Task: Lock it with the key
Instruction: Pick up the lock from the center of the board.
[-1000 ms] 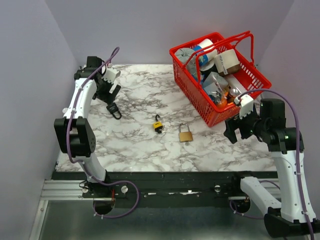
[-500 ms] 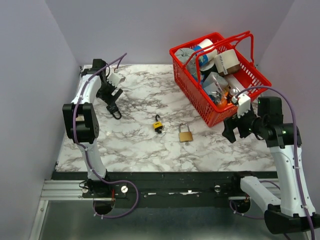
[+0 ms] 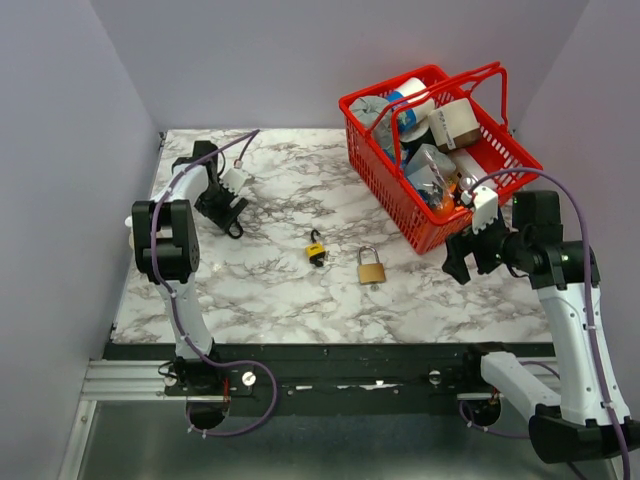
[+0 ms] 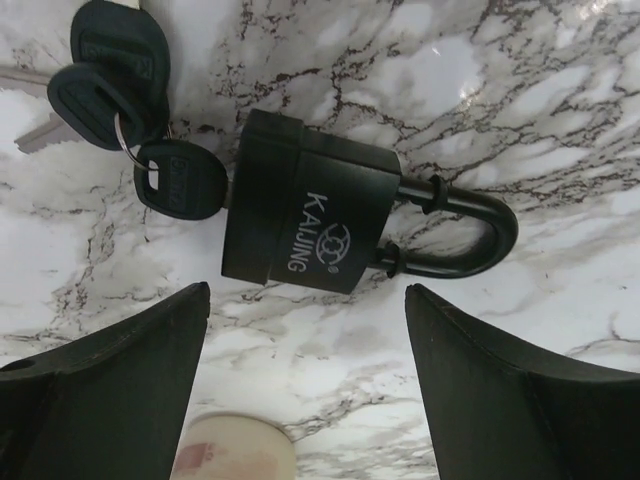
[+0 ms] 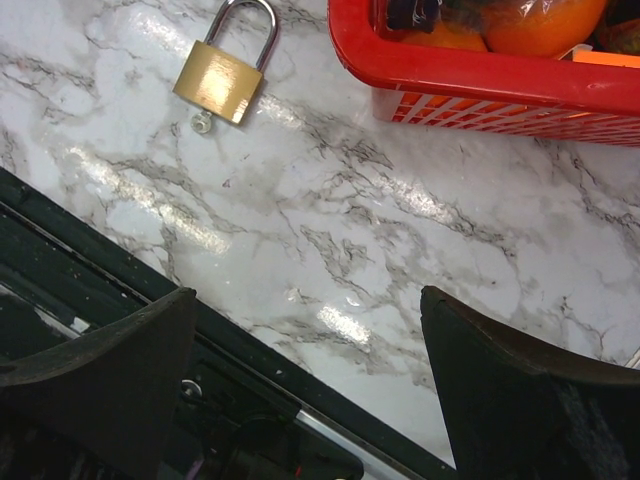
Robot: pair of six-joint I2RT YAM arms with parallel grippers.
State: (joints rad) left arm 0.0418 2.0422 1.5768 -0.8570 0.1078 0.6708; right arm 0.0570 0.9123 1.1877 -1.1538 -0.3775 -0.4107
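Left wrist view shows the left gripper [image 4: 305, 300] spread wide and empty over the black padlock [image 4: 300, 215], stamped KAIJING, which lies flat on the marble table [image 4: 500, 90] with its key bunch [image 4: 120, 80] at its base, while the right gripper [image 5: 305, 330] hangs open, holding nothing, near the brass padlock [image 5: 218, 82].

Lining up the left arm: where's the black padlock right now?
The black padlock lies at the far left of the marble table, just ahead of the open left gripper in the left wrist view, key bunch at its base.
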